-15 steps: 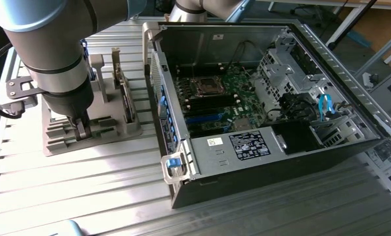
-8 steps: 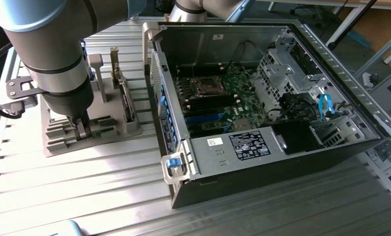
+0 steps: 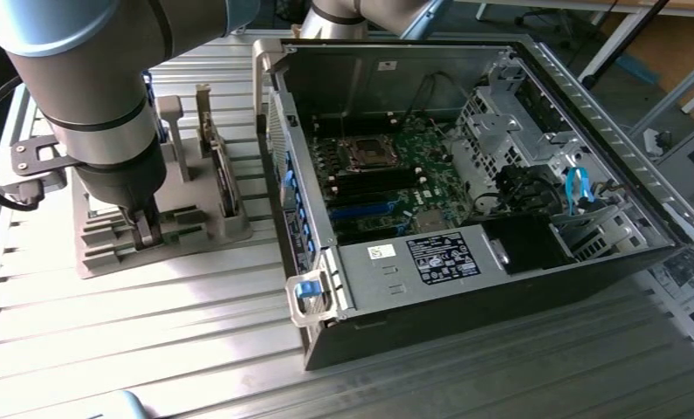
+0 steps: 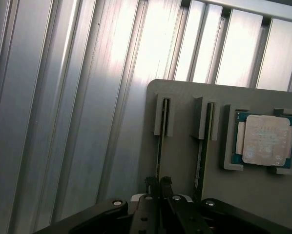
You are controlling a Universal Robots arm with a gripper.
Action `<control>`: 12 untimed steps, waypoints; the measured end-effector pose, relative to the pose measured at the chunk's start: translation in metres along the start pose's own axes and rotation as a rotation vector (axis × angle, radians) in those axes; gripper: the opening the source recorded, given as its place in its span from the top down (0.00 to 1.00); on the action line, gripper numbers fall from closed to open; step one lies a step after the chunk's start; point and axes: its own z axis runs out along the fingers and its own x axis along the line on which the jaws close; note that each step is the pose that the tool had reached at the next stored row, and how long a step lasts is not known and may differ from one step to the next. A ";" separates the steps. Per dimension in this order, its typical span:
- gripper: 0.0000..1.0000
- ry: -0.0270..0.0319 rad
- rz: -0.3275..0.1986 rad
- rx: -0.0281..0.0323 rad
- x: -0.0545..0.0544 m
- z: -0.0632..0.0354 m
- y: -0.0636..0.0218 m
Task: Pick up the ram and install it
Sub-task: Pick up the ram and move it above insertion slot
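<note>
Ram (image 4: 161, 141) standing on edge in the slot nearest the edge of a grey holder (image 4: 181, 146), seen edge-on in the wrist view as a thin dark-green strip. The fingers (image 4: 151, 187) are drawn close together and pinch the ram's upper edge, one on each face of the board. A second stick (image 4: 200, 151) stands in the neighbouring slot, parallel to the ram and untouched. Beside that, a square silver processor chip (image 4: 264, 140) lies flat in its own recess of the same holder. The holder rests on a ribbed aluminium counter (image 3: 148, 340). In the exterior view the arm (image 3: 91, 78) reaches straight down over the holder, at the exterior view's left. Taller boards (image 3: 210, 157) stand upright in the holder just beside it. An open computer case (image 3: 370, 288) lies on the counter at the exterior view's right, well apart from the ram, with its motherboard (image 3: 381, 175) exposed. The ram is in its holder slot, not in the case.
</note>
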 end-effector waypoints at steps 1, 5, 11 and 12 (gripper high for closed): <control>0.87 0.0000 0.000 0.0001 0.000 0.0000 0.0000; 0.87 -0.0002 0.000 0.0003 0.000 -0.0001 0.0000; 0.87 -0.0001 0.000 0.0001 0.000 -0.0059 0.0001; 0.87 -0.0001 0.000 0.0001 0.000 -0.0074 0.0001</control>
